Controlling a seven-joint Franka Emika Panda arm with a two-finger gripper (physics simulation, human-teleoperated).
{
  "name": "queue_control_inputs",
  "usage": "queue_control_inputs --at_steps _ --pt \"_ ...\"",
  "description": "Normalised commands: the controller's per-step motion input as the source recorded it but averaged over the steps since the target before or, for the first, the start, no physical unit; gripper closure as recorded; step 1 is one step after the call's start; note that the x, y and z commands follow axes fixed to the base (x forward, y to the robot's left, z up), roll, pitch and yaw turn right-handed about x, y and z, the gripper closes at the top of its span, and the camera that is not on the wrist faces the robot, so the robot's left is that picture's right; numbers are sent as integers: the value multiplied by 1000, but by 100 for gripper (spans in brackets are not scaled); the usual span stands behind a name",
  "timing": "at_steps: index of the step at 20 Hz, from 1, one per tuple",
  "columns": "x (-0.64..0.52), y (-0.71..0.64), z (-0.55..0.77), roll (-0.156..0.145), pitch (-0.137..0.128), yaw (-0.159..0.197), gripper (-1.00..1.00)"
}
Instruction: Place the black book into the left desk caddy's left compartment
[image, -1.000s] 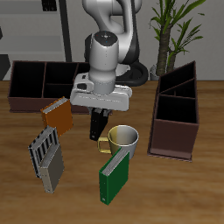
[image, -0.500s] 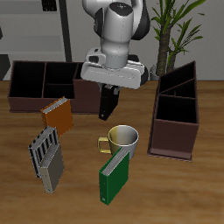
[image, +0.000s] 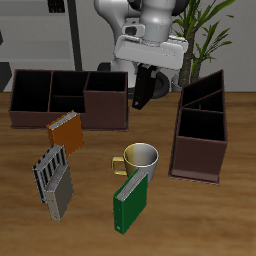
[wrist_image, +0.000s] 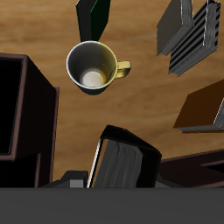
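I have the black book (image: 143, 88) pinched in my end effector (image: 148, 70), fingers pressed against its covers near the top edge, so it hangs below my wrist, clear of the tabletop (image: 200, 220). It tilts slightly, its lower corner swung toward the wide brown caddy (image: 70, 98). I carry it this high, I judge, so that it can pass over the caddy walls without clipping them.

The book is thin, plain and black all over, with no lettering I can make out. In my wrist view it (wrist_image: 122, 162) appears edge-on, a dark slab with a paler band where the pages show.

It hangs between the two caddies, above the tabletop's back part. The left desk caddy (image: 203, 125) is the long, narrow dark brown box seen end-on, beside the plant (image: 200, 25); its open-topped sections run back in a row. The book is still apart from it, so the crossing and the lowering remain to be done.

Below, nearer the front edge, stand the yellow mug (image: 141, 160), the green book (image: 131, 198) upright in front of it, the orange book (image: 65, 131) and a grey striped book (image: 55, 180). None lies on my way to the caddy, as far as I can judge.
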Motion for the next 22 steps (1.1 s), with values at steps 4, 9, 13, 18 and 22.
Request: queue_control_inputs --at_steps 4,9,13,18,22 --pt "-291 711 427 57 -56 37 100" --pt "-241 597 137 44 29 32 100" --pt "-333 572 60 45 29 34 100" --pt "-339 385 16 51 13 12 100" --pt "-435 431 -72 70 -9 35 100"
